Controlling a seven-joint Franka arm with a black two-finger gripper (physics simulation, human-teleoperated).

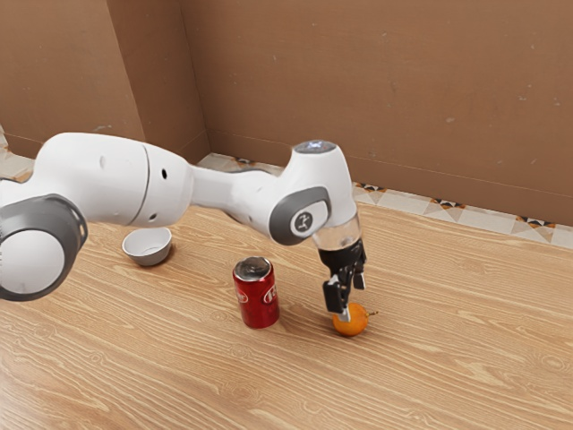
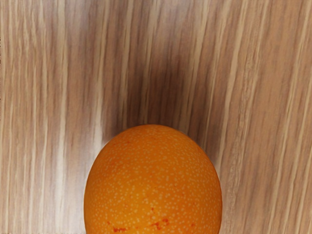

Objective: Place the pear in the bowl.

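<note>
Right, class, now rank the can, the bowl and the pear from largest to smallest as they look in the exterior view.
1. Red can
2. Bowl and pear: too close to rank, the bowl slightly wider

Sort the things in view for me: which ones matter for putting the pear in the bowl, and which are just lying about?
For the job:
- orange pear, right at the hand
- white bowl

Just lying about:
- red can, upright on the wooden table
</note>
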